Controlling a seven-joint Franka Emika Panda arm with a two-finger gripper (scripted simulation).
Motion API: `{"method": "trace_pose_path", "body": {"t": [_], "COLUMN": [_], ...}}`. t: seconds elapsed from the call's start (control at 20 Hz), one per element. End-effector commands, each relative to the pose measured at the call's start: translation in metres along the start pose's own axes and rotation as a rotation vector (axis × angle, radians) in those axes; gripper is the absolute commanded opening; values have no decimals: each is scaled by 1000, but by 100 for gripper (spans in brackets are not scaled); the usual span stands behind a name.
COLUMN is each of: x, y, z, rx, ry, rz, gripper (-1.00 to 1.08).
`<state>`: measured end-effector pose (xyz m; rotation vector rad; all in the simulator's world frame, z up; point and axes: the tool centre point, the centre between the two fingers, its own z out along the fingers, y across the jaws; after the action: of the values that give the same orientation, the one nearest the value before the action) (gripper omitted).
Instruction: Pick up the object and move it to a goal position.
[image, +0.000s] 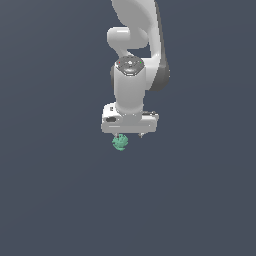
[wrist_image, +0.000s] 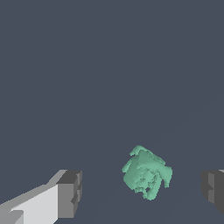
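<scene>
Both of my fingers stand wide apart, with clear space on each side of the object; neither pad touches it and nothing is held. In the wrist view the object sits between the two dark pads, nearer to one than to the other. My gripper points straight down from the white arm.

Object condition: a small teal-green lump, rounded and uneven, narrower than the gripper body. No clear long axis can be read; its outline is roughly as wide as it is tall. Which way its face points cannot be told.

Object position: in the exterior view it shows just under the gripper, toward the exterior view's left of the gripper's middle. It lies on the plain dark grey ground.
</scene>
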<state>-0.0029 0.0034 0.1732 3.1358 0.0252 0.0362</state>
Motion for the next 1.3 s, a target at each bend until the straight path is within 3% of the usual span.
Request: {"method": "trace_pose_path", "body": {"t": [0.0,0.45,0.85,1.25], "x": [0,-5,-8,-19], "y": [0,27,26,29], "z": [0,-4,2,23], "rx": [0,-6,-4,0], "ry": [0,-15,-15,-18], "rz": [0,14,46,171], "gripper": [100,100,100,100]}}
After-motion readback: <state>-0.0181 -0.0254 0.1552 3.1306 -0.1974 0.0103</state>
